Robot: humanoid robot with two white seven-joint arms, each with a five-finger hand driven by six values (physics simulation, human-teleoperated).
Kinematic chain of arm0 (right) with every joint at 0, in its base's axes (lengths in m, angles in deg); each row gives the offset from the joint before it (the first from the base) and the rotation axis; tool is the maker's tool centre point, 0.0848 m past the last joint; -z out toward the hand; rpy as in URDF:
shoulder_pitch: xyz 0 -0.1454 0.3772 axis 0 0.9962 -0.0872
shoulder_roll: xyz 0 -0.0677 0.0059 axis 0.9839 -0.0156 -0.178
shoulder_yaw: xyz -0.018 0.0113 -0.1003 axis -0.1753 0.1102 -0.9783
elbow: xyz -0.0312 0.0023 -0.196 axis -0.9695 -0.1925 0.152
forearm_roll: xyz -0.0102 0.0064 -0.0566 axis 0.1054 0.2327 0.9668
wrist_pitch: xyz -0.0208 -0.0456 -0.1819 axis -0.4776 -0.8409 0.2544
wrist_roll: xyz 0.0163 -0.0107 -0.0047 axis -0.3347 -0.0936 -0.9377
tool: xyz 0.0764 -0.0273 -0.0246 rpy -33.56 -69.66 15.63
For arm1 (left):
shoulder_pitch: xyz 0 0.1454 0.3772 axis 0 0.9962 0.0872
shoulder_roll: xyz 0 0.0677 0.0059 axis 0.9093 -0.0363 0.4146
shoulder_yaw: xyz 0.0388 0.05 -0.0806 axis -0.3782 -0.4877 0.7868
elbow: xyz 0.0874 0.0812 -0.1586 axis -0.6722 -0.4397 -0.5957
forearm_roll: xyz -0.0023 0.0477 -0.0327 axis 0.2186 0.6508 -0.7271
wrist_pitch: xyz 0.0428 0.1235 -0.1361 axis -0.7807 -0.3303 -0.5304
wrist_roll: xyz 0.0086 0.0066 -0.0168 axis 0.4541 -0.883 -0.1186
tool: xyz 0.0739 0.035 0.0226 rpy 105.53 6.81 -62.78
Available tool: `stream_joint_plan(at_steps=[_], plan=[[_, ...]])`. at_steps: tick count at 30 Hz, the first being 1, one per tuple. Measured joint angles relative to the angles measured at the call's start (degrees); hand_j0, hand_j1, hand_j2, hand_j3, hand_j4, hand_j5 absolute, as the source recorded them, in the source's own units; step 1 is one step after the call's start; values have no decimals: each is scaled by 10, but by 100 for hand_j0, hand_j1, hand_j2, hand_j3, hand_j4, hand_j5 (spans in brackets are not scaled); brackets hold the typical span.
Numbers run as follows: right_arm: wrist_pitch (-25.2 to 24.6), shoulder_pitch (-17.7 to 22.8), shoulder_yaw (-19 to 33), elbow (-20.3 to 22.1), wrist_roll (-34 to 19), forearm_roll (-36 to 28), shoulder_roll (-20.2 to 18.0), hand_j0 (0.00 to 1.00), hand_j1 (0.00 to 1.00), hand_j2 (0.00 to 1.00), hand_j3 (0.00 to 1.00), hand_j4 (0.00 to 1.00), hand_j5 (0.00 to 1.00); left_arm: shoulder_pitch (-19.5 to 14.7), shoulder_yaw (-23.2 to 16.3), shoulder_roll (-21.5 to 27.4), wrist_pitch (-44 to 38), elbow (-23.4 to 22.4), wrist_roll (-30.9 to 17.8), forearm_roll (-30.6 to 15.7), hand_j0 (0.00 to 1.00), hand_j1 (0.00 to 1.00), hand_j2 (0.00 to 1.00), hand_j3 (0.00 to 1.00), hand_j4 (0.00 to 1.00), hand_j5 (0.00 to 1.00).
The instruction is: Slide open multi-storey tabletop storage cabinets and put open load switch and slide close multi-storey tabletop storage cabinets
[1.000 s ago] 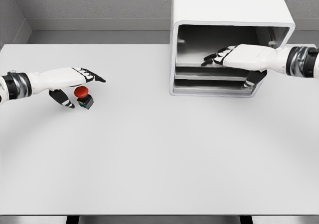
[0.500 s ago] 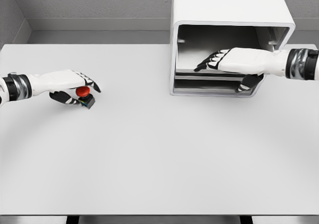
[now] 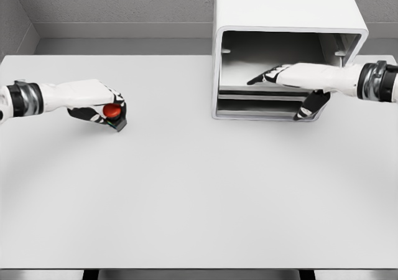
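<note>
Two hands are at work, well apart from each other. Over on the far side of the bench [image 3: 199, 199], the left hand [image 3: 99, 106] is clenched around the load switch [image 3: 114, 113], its red button showing between the fingers and its dark base poking out underneath; whether it is clear of the surface or resting on it, I cannot tell from up here. Across at the storage cabinet [image 3: 286, 18], the right hand [image 3: 292, 78] reaches into the open front, fingers laid out flat over the shelf edge with the thumb hanging below it, and it grips nothing that I can see.

So where are we? By my reading the opening step is only just beginning, though the cabinet's front gapes wide, its dark interior and lower tiers in plain sight. The switch is picked up but sits nowhere near the cabinet, so the carry across and the placing inside both remain, and closing comes after that. Call it still the early stretch.

The bench itself is a broad, pale, matte slab, with the cabinet standing at its back right. Behind it runs a grey textured wall [image 3: 118, 0] with a lighter ledge along its foot.
</note>
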State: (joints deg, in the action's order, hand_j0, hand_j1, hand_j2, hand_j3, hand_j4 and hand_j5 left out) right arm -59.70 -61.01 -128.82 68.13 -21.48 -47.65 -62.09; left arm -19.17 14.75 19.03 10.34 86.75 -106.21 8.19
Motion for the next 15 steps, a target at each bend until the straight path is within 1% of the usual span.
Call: stream_joint_plan(at_steps=[3,5,7,12,15], plan=[[-3,0,-7,2,1,-4,-5,100,100,100,100,100,100,-4,0,2,0,23,-6,-6,45,45,45,45,45,45],[-4,2,-8,8,2,-7,-11,100,100,100,100,100,100,-11,0,4,1,40,-9,-15,45,45,45,45,45,45],[-3,2,-9,18,2,-5,-17,100,100,100,100,100,100,-11,0,7,1,53,-12,-23,45,45,45,45,45,45],[8,6,-9,37,2,1,-30,100,100,100,100,100,100,-20,1,9,2,71,-18,-43,45,45,45,45,45,45],[27,6,-10,48,0,-11,-43,100,100,100,100,100,100,-20,1,9,4,80,-19,-60,45,45,45,45,45,45]])
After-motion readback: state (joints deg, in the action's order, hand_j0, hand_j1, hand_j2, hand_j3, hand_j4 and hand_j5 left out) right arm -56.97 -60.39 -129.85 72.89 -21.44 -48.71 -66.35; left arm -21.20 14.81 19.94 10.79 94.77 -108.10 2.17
